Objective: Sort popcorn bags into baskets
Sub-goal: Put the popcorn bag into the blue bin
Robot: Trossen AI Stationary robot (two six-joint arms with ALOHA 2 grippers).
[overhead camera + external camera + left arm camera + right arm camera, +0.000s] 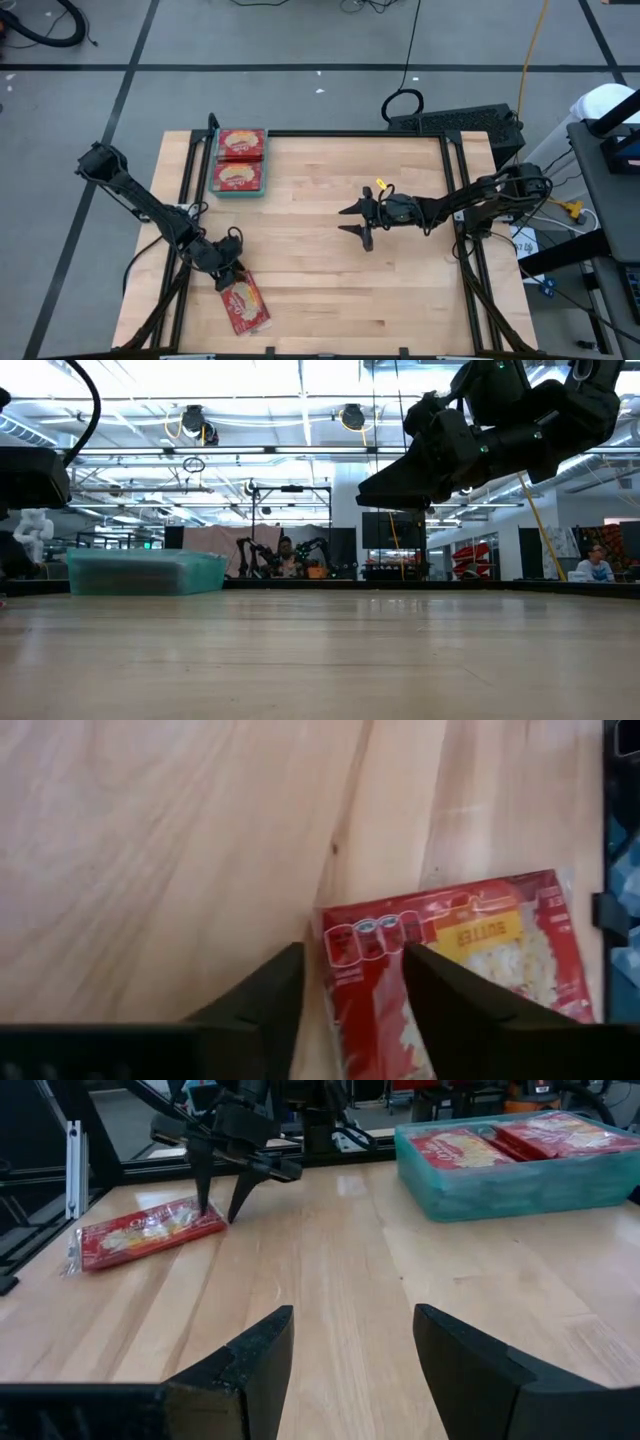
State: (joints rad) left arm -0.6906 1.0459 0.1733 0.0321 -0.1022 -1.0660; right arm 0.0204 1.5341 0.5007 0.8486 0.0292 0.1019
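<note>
My left gripper (228, 280) stands open, fingertips straddling the short edge of the flat red popcorn packet (450, 970) by the near table edge; its yellow panel reads "BUTTER". More red packets (240, 160) fill the teal plastic tray (216, 178) at the far left. My right gripper (358, 220) hangs open above bare wooden tabletop (340, 290) mid-table.

Bare worktop (330, 270) across the middle and near edge. Blocked only by tray (240, 190) at far left, packet (246, 305) near left, right hand (357, 220) mid-worktop.
</note>
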